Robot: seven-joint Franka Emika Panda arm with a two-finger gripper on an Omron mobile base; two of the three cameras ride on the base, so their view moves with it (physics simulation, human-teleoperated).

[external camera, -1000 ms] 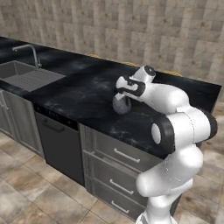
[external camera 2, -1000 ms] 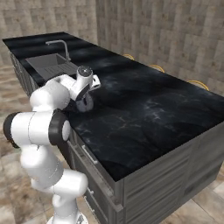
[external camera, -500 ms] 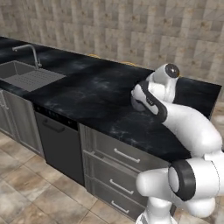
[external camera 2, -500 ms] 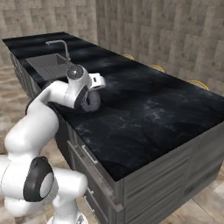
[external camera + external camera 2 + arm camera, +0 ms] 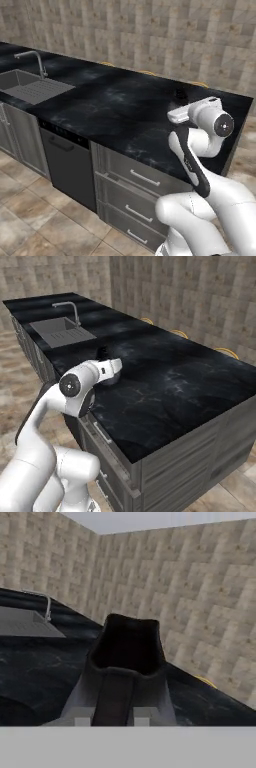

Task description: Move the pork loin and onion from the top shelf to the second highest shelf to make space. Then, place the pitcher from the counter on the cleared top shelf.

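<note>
Pincer tips sit low in the centre of the hand view, clamped on the loop handle of the pitcher, whose dark, glossy body flares to a wide mouth just above them. In the left base view the pitcher shows as a small black shape at right of centre, peeking above the white hand over the worktop, a black, polished, marbled stone slab. In the right base view the jug sits left of centre, its rounded dark bulk partly hidden behind the hand. Whether it touches the stone, I cannot tell. Dark grey cabinet fronts with slim silver bar handles line the lower middle. A steel sink with a curved tap lies at upper left, before a rough beige tiled wall.
</note>
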